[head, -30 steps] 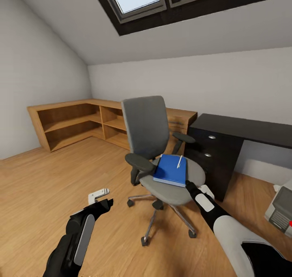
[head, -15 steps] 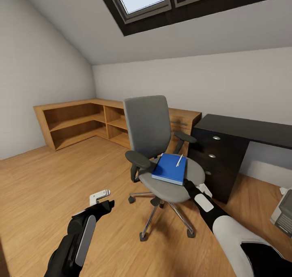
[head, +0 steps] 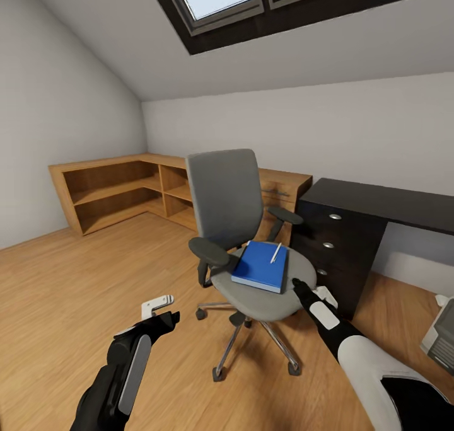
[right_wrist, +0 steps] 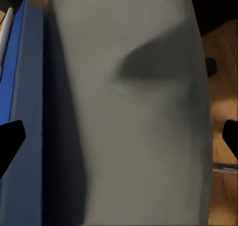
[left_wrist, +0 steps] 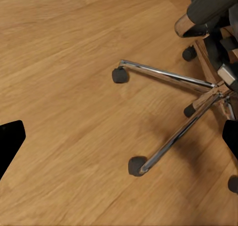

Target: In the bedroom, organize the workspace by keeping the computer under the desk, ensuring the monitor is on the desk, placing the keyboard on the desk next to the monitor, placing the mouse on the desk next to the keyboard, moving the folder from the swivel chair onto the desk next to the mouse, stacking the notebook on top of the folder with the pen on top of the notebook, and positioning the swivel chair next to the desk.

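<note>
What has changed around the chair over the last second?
The right gripper has barely moved and still sits just beside the blue book at the seat's right edge. The view swung a little, so the grey computer slid toward the right edge. The pen still lies on the book on the chair, and the left gripper keeps hanging open over the floor.

The grey padded swivel chair (head: 243,229) sits frame centre — long black-topped desk (head: 378,204) right, light wooden shelf unit (head: 120,188) left behind.
</note>
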Available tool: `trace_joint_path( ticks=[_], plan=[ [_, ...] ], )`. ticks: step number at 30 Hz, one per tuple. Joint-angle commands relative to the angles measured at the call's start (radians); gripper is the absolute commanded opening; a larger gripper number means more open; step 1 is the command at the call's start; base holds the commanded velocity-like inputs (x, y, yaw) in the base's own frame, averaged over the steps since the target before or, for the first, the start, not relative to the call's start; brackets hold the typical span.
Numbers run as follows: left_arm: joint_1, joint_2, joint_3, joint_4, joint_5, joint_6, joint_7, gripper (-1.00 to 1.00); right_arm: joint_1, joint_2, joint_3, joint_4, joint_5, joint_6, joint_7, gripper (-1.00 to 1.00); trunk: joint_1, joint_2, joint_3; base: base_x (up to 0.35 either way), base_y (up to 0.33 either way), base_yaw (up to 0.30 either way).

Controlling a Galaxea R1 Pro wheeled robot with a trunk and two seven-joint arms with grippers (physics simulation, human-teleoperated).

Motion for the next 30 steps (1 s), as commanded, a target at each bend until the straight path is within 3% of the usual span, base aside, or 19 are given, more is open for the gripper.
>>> trace_joint_path(
  ticks=[1,3,4,7,17,30],
  plan=[
    [-0.001,-0.001,0.001,-0.001,0.011,0.004,0.008,1.0,0.0,-0.015,0.0,-0.001,-0.018,-0.002,-0.003,1.0,0.0,0.0,-0.001,0.005,-0.004,0.0],
    [-0.001,0.0,0.001,-0.001,0.011,0.004,0.008,1.0,0.0,-0.021,0.0,-0.001,-0.034,-0.001,-0.003,1.0,0.0,0.0,-0.001,0.003,-0.003,0.0],
    [-0.001,0.0,0.001,-0.001,0.011,0.004,0.008,1.0,0.0,-0.025,0.0,-0.002,-0.065,0.0,-0.004,1.0,0.0,0.0,-0.001,0.0,0.0,0.0],
    [-0.001,0.0,0.002,-0.001,0.011,0.004,0.008,1.0,0.0,-0.027,0.0,-0.002,-0.077,0.0,-0.004,1.0,0.0,0.0,-0.001,0.0,0.0,0.0],
    [-0.001,0.0,0.001,-0.001,0.011,0.004,0.008,1.0,0.0,-0.026,0.001,-0.002,-0.086,0.0,-0.003,1.0,0.0,0.0,-0.001,0.008,0.0,0.0],
    [-0.001,0.0,0.0,-0.001,0.01,0.004,0.008,1.0,0.0,-0.026,0.001,-0.002,-0.085,-0.001,-0.003,1.0,0.0,0.0,-0.001,0.201,0.0,0.015]
  ],
)
